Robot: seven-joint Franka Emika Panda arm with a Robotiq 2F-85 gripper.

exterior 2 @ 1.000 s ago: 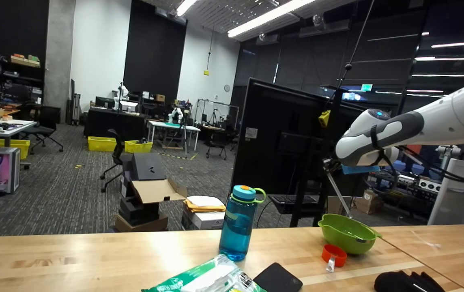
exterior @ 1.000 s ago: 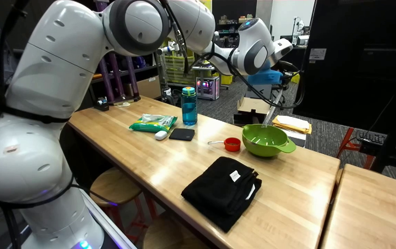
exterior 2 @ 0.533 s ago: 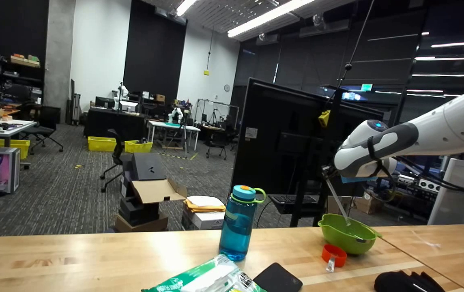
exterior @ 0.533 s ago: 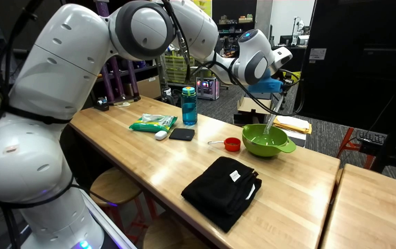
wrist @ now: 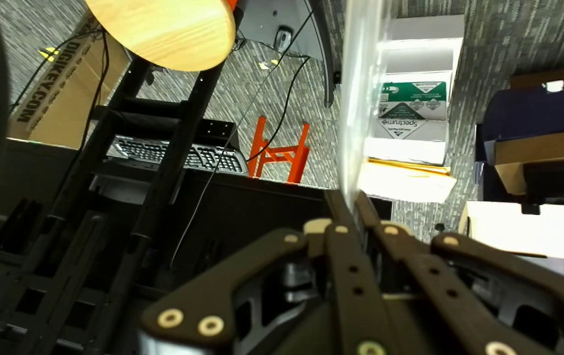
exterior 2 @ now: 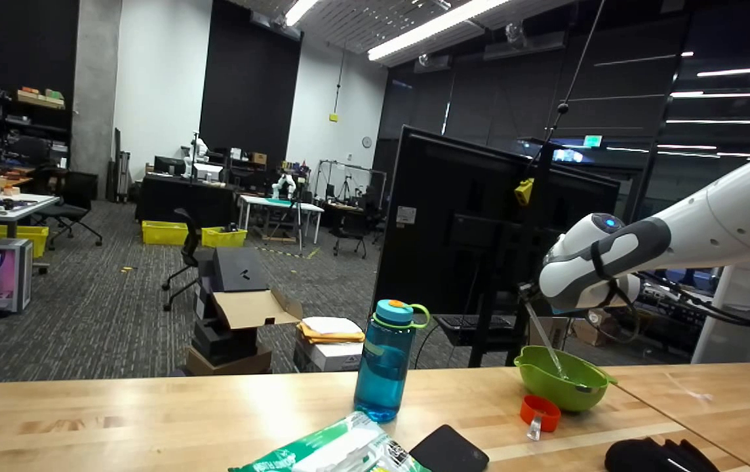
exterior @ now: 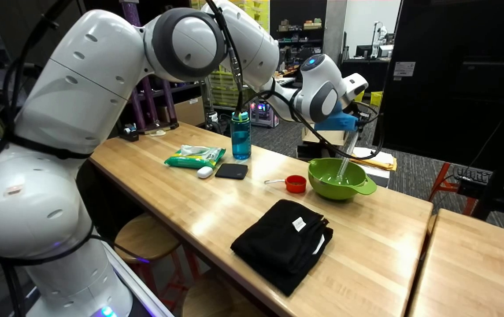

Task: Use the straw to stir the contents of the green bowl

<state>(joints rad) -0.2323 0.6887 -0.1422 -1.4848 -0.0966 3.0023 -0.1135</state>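
Observation:
The lime-green bowl [exterior: 335, 189] stands near the far edge of the table; it also shows in an exterior view [exterior 2: 560, 393]. My gripper [wrist: 351, 197] is shut on a long clear straw [wrist: 361, 88] in the wrist view. In both exterior views the gripper [exterior: 359, 127] [exterior 2: 527, 290] is above the bowl. The straw [exterior: 349, 154] [exterior 2: 544, 337] slants down from it, with its lower end inside the bowl. I cannot tell whether the tip touches the bottom. The bowl's contents are too small to make out; only bright glints show inside. The bowl is out of the wrist view.
A small red cup [exterior: 295, 184] with a handle stands close beside the bowl. A folded black cloth [exterior: 283, 246] lies nearer the front edge. A blue bottle [exterior: 241, 138], a green wipes pack [exterior: 194, 157], a black flat item [exterior: 231, 171] and a white case [exterior: 205, 172] are farther along the table.
The arm has come down steadily. The straw's lower end has moved from near the bowl's far rim down into the bowl. The bowl and the other table things have not moved.

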